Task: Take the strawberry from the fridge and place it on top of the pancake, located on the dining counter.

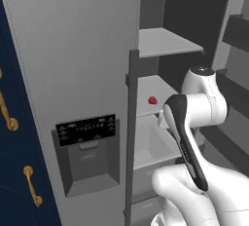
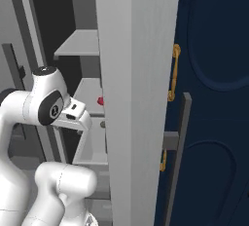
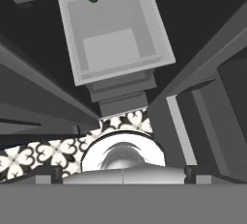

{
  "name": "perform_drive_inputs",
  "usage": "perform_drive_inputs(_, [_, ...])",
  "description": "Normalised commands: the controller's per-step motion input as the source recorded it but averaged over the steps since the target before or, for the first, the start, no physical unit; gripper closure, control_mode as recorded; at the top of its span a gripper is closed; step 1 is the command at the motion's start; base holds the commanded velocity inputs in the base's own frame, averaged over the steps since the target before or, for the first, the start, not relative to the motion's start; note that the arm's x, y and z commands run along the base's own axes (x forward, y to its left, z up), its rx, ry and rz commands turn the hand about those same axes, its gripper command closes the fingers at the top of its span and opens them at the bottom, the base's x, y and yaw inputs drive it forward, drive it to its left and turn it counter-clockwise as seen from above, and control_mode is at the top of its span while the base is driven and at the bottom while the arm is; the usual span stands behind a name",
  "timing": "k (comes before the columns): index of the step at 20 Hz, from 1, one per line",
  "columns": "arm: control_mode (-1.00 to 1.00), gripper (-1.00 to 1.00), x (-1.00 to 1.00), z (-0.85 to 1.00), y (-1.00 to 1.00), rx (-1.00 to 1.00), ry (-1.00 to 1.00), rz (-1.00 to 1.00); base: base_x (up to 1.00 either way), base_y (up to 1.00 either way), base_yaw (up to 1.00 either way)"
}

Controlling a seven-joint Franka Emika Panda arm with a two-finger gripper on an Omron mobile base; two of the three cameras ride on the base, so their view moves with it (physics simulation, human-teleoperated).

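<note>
Left base view: the fridge (image 1: 73, 74) stands with its right door swung open; the strawberry (image 1: 152, 100) lies near the front edge of the middle shelf (image 1: 155, 86), above an open drawer (image 1: 151, 144). Right base view: the strawberry (image 2: 100, 101) peeks past the edge of the fridge door (image 2: 136, 98). Hand view: the gripper (image 3: 123, 170) points down over the drawer (image 3: 116, 35), jaws spread wide, holding nothing
</note>
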Motion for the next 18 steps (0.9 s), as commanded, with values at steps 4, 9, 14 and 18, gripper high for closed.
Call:
perform_drive_inputs(4, [1.00, -1.00, 0.00, 0.00, 0.00, 0.00, 0.00, 0.00, 0.03, -0.29, 0.00])
perform_drive_inputs(9, [1.00, -1.00, 0.00, 0.00, 0.00, 0.00, 0.00, 0.00, 0.03, -0.09, 0.00])
perform_drive_inputs(14, [1.00, -1.00, 0.00, 0.00, 0.00, 0.00, 0.00, 0.00, 0.00, -0.01, 0.01])
perform_drive_inputs(18, [1.00, -1.00, 0.00, 0.00, 0.00, 0.00, 0.00, 0.00, 0.01, 0.00, 0.00])
